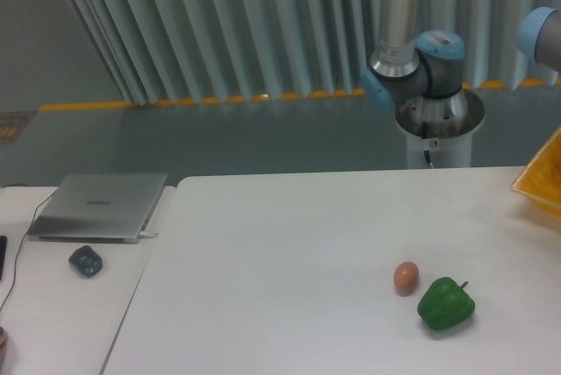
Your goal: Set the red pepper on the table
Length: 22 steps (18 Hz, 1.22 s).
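2 items sit on the white table [289, 252] in front of you: a green bell pepper [445, 304] toward 4 o'clock from the table's middle, and a small brownish egg-shaped thing [405, 277] just beside it at its 10 o'clock, the 2 close but apart. You will not find the red pepper anywhere in this view, so its place cannot be told. Off the right edge, at 3 o'clock, a corner of a yellow container [542, 178] juts over the tabletop. At 9 o'clock a smaller white desk [44, 305] butts up beside the table and carries a closed grey laptop [99, 207] with a dark mouse [86, 260] in front of it. Behind the table, at 1 o'clock, the arm's pedestal and blue-capped joints [416, 73] rise out of the top of the frame; the gripper itself is out of sight, so you cannot tell how its jaws stand. Pale vertical slats [219, 24] line the back of the room above a yellow-and-black floor stripe [175, 102].
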Each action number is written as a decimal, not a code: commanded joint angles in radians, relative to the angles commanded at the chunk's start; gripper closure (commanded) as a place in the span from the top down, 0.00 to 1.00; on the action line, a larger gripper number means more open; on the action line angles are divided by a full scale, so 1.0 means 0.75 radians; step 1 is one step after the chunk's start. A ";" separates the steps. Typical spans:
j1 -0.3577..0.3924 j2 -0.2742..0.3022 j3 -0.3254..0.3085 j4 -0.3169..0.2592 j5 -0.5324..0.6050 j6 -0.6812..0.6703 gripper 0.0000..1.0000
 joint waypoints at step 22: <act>0.333 0.376 -0.454 0.006 -0.008 -0.018 1.00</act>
